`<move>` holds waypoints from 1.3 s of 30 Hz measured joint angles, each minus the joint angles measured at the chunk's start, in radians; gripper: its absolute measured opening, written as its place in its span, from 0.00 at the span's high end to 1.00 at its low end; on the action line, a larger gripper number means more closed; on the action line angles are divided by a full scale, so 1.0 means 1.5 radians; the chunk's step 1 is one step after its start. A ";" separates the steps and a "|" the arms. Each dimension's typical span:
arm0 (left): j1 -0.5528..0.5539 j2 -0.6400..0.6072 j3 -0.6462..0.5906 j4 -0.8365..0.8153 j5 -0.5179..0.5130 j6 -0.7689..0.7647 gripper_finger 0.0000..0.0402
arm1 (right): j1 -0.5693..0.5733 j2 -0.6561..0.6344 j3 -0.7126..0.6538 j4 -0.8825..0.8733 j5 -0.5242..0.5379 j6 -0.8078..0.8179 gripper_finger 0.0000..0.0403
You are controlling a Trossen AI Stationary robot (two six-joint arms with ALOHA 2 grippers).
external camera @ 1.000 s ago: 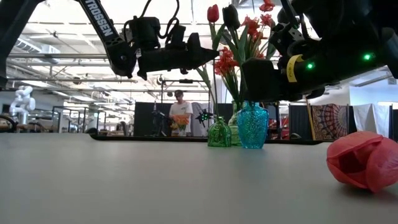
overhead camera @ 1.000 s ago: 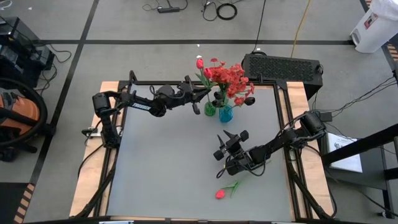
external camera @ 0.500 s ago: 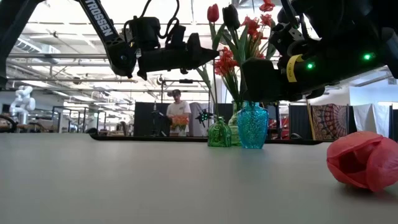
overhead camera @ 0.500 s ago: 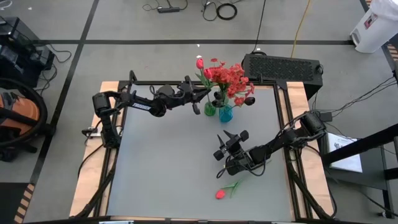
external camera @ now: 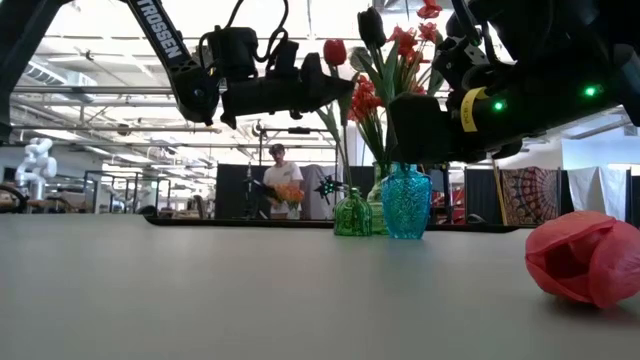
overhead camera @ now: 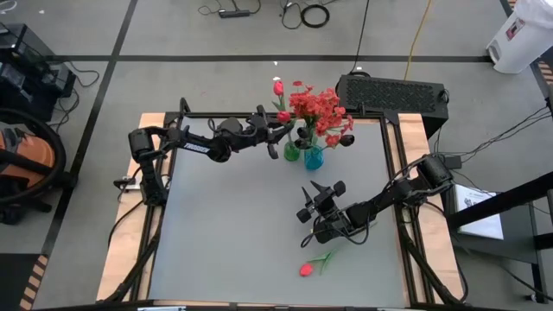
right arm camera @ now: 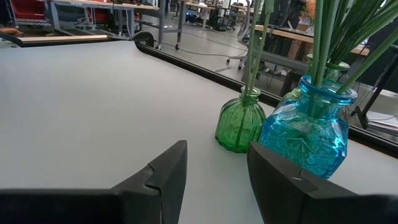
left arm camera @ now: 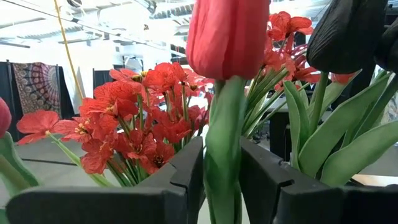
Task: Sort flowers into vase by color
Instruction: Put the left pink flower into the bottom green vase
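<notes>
1. The left hand (left arm camera: 221, 177) hangs above the green vase (overhead camera: 292, 152) at the far edge of the surface (overhead camera: 233, 225), fingers pinched on the stem of a red tulip (left arm camera: 227, 34).
2. Beside the green vase, the blue vase (overhead camera: 313, 157) holds red clustered blossoms (overhead camera: 318, 108) and dark buds (overhead camera: 347, 138).
3. The right hand (right arm camera: 214, 168) hovers mid-surface, fingers parted and holding nothing.
4. Another tulip (overhead camera: 307, 269) lies near the front edge.
</notes>
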 joint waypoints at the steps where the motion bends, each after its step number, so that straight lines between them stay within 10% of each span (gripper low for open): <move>1: 0.000 0.000 0.000 -0.001 0.000 -0.001 0.76 | 0.000 0.000 0.000 0.000 0.000 0.000 0.60; 23: -0.003 -0.001 0.000 -0.142 0.000 0.022 0.75 | 0.000 0.000 0.000 0.000 -0.021 0.000 0.60; 39: -0.012 -0.144 0.000 -0.475 -0.052 0.064 0.75 | 0.000 0.000 0.000 0.004 -0.022 0.000 0.60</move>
